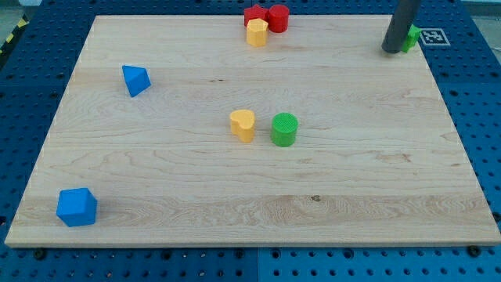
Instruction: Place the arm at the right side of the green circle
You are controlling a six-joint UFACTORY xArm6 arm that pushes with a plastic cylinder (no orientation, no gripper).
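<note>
My tip (391, 51) holds nothing (it is just a rod) and sits way up by the view's top right, touching a green block (411, 37), so the green circle (284, 129) is far down and to its left, and the job looks hardly begun.

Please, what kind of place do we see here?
Probably a robotics lab bench. A wooden board lies on a blue table with rows of holes, toy blocks such as the green circle are scattered on it, and a printed marker tag sits near my tip.
</note>
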